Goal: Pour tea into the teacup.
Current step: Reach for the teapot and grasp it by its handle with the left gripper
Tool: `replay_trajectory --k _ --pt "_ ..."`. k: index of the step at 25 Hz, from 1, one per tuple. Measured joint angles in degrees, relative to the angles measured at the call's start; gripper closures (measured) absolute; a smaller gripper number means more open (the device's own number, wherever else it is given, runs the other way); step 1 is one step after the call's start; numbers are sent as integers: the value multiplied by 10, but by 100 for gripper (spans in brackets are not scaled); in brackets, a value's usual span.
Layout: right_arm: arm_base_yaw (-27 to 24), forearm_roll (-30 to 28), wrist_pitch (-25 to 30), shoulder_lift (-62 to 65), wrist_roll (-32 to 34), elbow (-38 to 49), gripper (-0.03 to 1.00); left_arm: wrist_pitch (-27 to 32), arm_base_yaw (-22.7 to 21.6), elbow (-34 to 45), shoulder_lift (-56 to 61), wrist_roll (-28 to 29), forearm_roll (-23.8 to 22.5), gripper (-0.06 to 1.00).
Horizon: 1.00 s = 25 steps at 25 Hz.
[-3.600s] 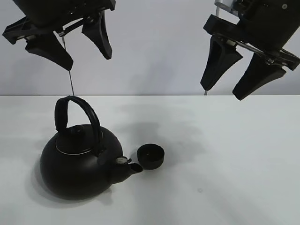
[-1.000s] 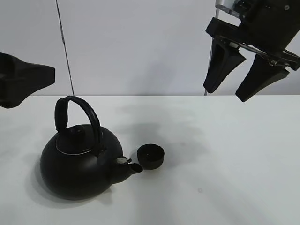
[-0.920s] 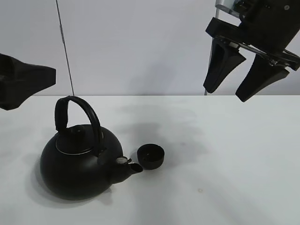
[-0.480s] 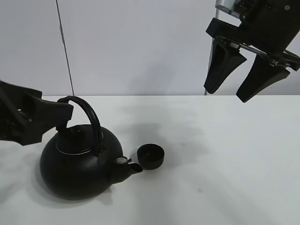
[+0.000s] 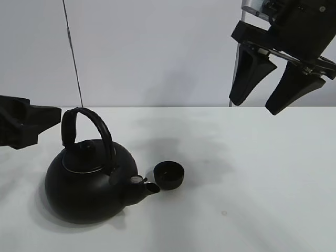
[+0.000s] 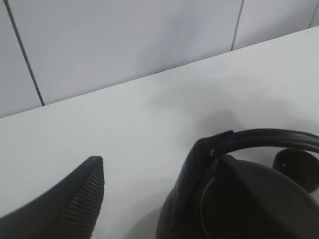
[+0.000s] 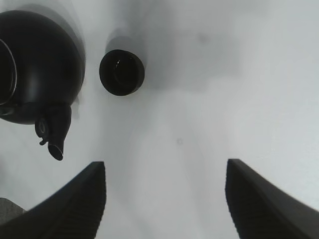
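A big round black kettle (image 5: 86,186) with an arched handle (image 5: 89,123) stands on the white table at the left, its spout pointing at the teacup (image 5: 168,175). That small black cup stands upright just right of the spout. My left gripper (image 5: 29,125) hovers at handle height, just left of the handle, open and holding nothing. In the left wrist view one ribbed finger (image 6: 70,201) shows beside the kettle handle (image 6: 259,139); the other finger is a dark blur in front of the kettle. High at the back right, my right gripper (image 5: 269,84) hangs open and empty over the table, looking down on the teacup (image 7: 121,72) and kettle (image 7: 35,69).
The white table (image 5: 252,178) meets a pale tiled wall at the back. A thin dark vertical line (image 5: 72,52) runs down the wall behind the kettle.
My left gripper has dropped from high up to handle height, reached the kettle handle, then drawn back a little to the left. The right gripper, kettle and teacup have not moved.
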<state>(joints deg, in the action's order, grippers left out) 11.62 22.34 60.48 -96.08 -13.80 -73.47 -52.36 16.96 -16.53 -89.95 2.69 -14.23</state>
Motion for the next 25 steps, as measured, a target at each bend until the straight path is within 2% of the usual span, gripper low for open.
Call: replay_trajectory --k 3,6,18,22,25 --pt "0 0 0 0 0 0 50 -3 -10 0 0 17 -54 48" --pt "0 0 -1 0 0 0 50 -3 -11 0 0 24 -84 48" --pt "0 0 -12 0 3 0 50 14 -11 -16 -3 12 -90 48" --pt "0 0 -16 0 3 0 50 13 -11 -17 -45 12 -104 49" --pt "0 0 -16 0 3 0 50 -26 -11 -17 -82 12 -104 49"
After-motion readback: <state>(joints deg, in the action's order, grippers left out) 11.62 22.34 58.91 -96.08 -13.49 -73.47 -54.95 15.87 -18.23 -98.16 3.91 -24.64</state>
